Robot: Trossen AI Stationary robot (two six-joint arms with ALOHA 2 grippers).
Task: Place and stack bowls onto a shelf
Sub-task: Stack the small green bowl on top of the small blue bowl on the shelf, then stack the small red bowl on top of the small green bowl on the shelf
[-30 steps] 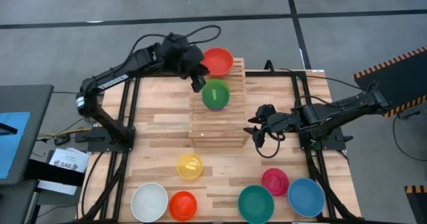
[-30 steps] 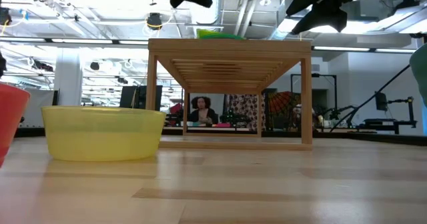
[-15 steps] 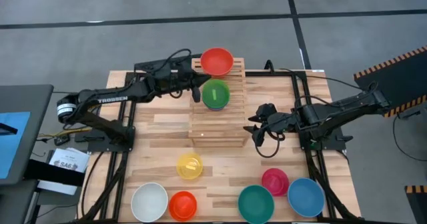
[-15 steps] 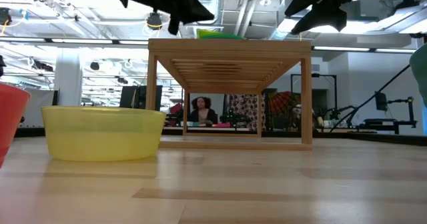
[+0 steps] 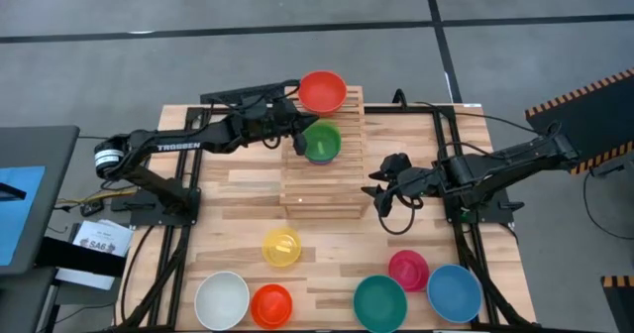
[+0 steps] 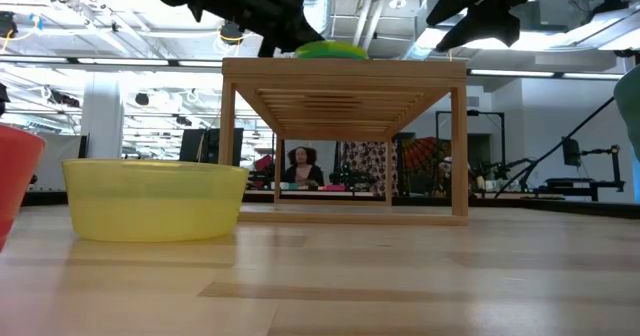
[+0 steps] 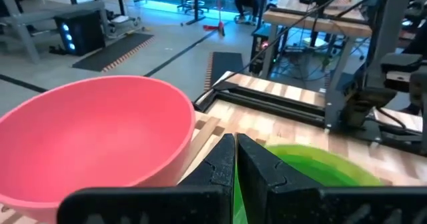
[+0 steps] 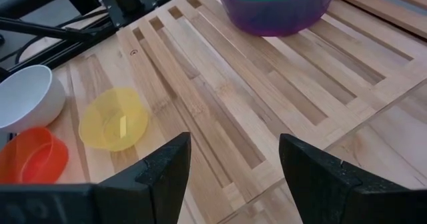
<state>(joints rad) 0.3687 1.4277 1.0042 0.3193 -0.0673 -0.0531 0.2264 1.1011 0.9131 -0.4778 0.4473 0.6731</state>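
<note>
The wooden slatted shelf (image 5: pixel 322 189) stands mid-table. On its far step rests a red bowl (image 5: pixel 322 91). In front of it a green bowl (image 5: pixel 324 140) sits nested in a purple bowl (image 5: pixel 319 161). My left gripper (image 5: pixel 297 138) is shut and lies low at the green bowl's left rim, with the red bowl (image 7: pixel 93 144) beside it. My right gripper (image 5: pixel 381 196) hovers open by the shelf's right side, touching nothing. My left gripper has its shut fingertips (image 7: pixel 227 159) against the green bowl's rim (image 7: pixel 280 154) on the side toward the table's left. It comes nearly level from the left. Whether the rim is caught between the fingers cannot be told. The bowl stays seated in the purple bowl, its top showing domed above the shelf (image 6: pixel 330 49).
On the near half of the table stand a yellow bowl (image 5: pixel 281 247), white bowl (image 5: pixel 221 299), orange bowl (image 5: pixel 271 304), teal bowl (image 5: pixel 380 302), magenta bowl (image 5: pixel 408 270) and blue bowl (image 5: pixel 455 292). A person (image 6: pixel 303 166) sits beyond the table.
My left arm has dropped from high over the shelf's far left corner, stretched out low, and brought its gripper right, up to the green bowl's left rim. In the low view the green bowl now shows higher above the shelf top than before. My right arm has kept still.
</note>
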